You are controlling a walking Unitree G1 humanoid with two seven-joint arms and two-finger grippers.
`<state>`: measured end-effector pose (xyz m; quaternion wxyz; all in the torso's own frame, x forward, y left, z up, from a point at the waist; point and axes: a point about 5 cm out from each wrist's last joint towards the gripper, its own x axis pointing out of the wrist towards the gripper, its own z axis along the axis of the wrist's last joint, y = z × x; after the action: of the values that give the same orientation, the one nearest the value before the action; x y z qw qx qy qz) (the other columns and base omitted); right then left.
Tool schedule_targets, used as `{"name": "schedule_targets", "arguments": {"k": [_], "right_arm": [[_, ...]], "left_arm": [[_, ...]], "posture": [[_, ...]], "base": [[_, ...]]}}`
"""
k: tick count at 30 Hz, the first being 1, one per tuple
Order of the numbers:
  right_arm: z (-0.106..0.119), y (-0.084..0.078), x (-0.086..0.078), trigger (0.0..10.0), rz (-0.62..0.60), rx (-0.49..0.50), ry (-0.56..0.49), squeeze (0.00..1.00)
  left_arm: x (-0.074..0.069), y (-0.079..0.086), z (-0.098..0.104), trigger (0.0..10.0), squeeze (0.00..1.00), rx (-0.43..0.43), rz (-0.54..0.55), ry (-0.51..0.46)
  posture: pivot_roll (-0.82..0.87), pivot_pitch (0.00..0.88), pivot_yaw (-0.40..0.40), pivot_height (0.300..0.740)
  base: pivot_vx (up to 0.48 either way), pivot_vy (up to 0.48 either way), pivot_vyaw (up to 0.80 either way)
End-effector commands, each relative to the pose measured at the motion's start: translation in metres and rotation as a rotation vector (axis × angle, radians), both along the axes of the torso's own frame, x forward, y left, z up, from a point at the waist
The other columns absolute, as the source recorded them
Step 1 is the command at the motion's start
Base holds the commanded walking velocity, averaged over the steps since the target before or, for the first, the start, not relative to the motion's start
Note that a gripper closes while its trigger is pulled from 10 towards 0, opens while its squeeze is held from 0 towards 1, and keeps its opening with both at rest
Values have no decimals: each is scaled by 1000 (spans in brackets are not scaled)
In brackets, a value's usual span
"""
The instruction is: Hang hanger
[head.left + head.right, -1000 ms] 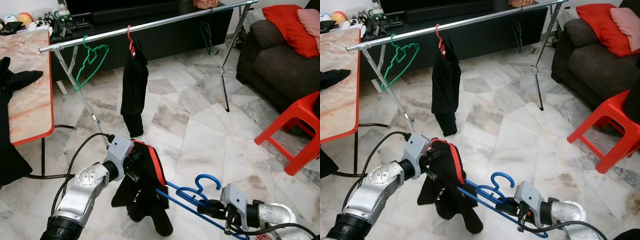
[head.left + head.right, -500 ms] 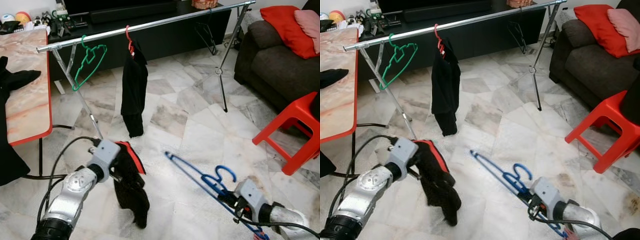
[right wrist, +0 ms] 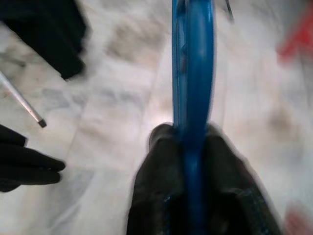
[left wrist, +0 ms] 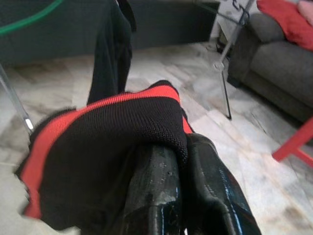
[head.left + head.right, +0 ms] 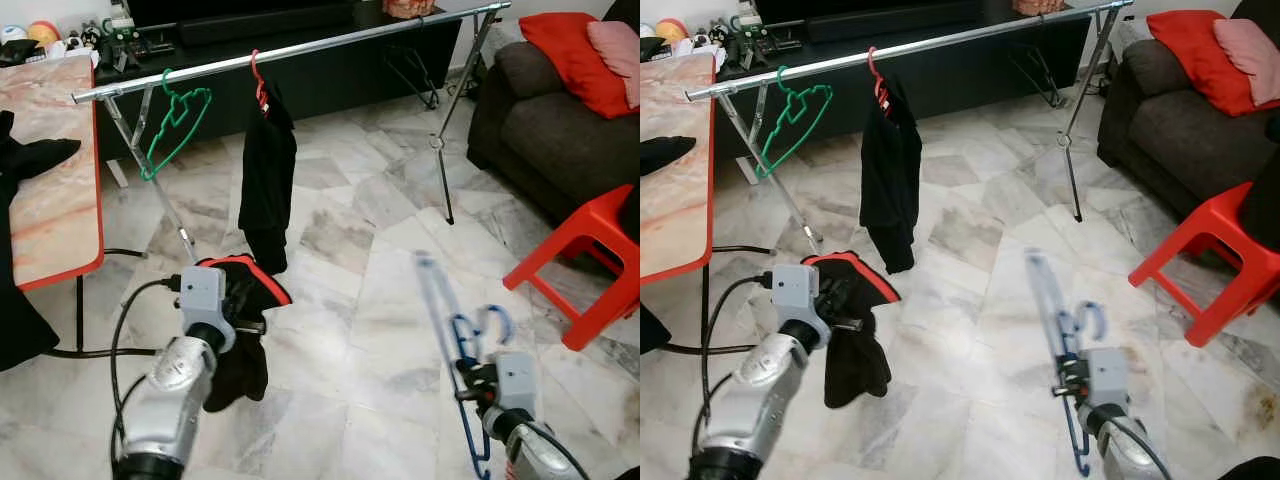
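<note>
Overhead, head views: left gripper (image 5: 243, 318) clamps a black garment with red trim (image 5: 240, 335); right gripper (image 5: 470, 378) holds a blurred blue hanger (image 5: 447, 330) upright above the marble floor (image 5: 340, 250), well short of the metal rail (image 5: 300, 48). Left wrist view: fingers (image 4: 161, 191) pinch the fabric. Right wrist view: fingers (image 3: 156, 196) closed around the blue bar.

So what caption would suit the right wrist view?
Right end effector clamps a blue hanger above the marble floor.
</note>
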<state>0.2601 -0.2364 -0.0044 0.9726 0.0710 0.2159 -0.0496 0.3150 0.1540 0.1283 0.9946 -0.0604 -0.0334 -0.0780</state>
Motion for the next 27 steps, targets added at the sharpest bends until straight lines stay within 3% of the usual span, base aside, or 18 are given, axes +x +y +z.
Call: {"name": "schedule_targets", "arguments": {"k": [1,3,5,9,11,12,15,17,20,23,27], "right_arm": [[-24,2,-20,10000,-82,37,119,0],[-29,3,-24,10000,-87,39,142,0],[-51,5,-49,10000,-201,108,271,0],[-62,7,-64,10000,-253,116,343,0],[-75,6,-88,10000,-424,145,415,0],[-77,6,-92,10000,-472,168,418,0],[-78,12,-92,10000,-469,211,395,0],[-80,17,-93,10000,-382,173,424,0],[-81,15,-95,10000,-384,150,438,0],[-79,9,-95,10000,-386,104,438,0],[-79,8,-95,10000,-398,101,438,0]], "left_arm": [[-3,-8,15,10000,0,-34,-7,-70],[-4,-10,18,10000,0,-45,-7,-84],[-7,-13,28,10000,0,-53,-5,-124],[-10,-16,27,10000,0,-69,-13,-118],[-17,-26,28,10000,0,7,-68,-130],[-18,-28,29,10000,0,24,-74,-135],[-18,-26,35,10000,0,29,-55,-151],[-15,-24,36,10000,0,45,-44,-146],[-13,-23,36,10000,0,25,-22,-136],[-13,-24,38,10000,0,74,-28,-145],[-15,-24,40,10000,0,62,-21,-146]], "posture": [[-34,156,2,740],[-34,154,4,740],[-25,150,1,740],[-7,143,-1,740],[2,135,4,740],[5,133,8,740],[5,128,13,740],[2,126,18,740],[2,119,22,740],[10,112,26,740],[8,107,29,740]], "base": [[0,0,0],[0,0,0],[0,0,0],[0,0,0],[0,0,0],[0,0,0],[0,0,0],[0,0,0],[0,0,0],[0,0,785],[0,0,798]]}}
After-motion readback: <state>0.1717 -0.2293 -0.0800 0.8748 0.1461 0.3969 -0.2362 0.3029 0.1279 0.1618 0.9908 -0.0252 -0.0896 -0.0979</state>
